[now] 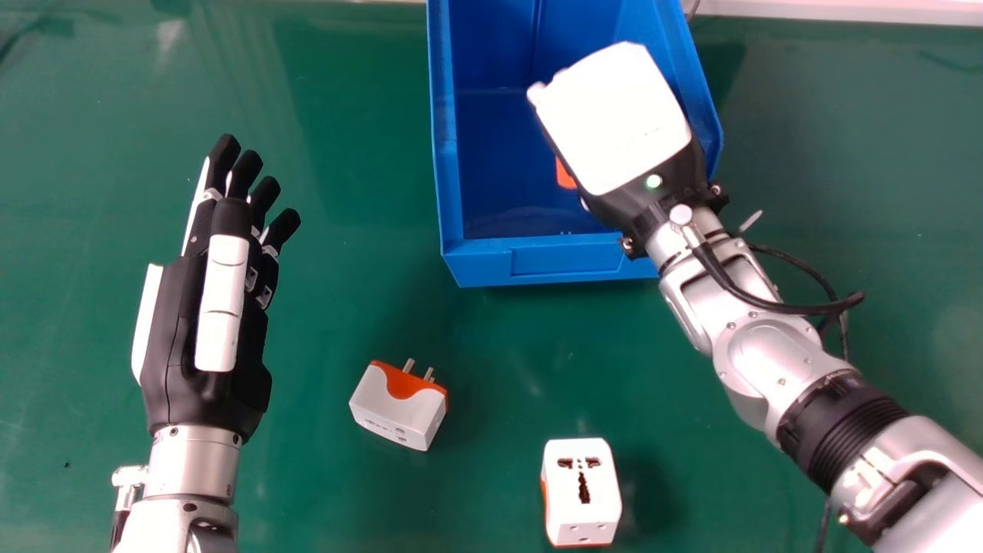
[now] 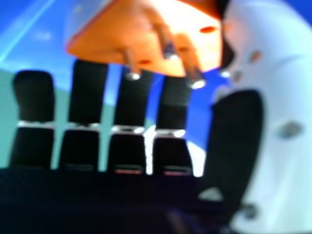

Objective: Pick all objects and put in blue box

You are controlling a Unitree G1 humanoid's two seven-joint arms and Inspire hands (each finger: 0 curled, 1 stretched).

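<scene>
Orange-and-white plastic plug adapter (image 2: 117, 39) sits gripped between the nearly straight fingers and thumb of the robot's right hand (image 1: 618, 115), above the open blue plastic box (image 1: 484, 267) at upper centre. Its orange face bears metal pins. Two similar white-and-orange adapters (image 1: 399, 407) (image 1: 581, 484) lie lower centre, pins showing on one. The black-and-white left hand (image 1: 223, 307), fingers extended, is empty at left.

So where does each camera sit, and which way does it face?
Head view: on the head, facing forward and down at the blue plastic box; both arms, left hand and right hand show.
Right hand view: at that hand, looking past its fingers and thumb at an orange-and-white plug adapter.
Shared: right hand, box, adapter.
</scene>
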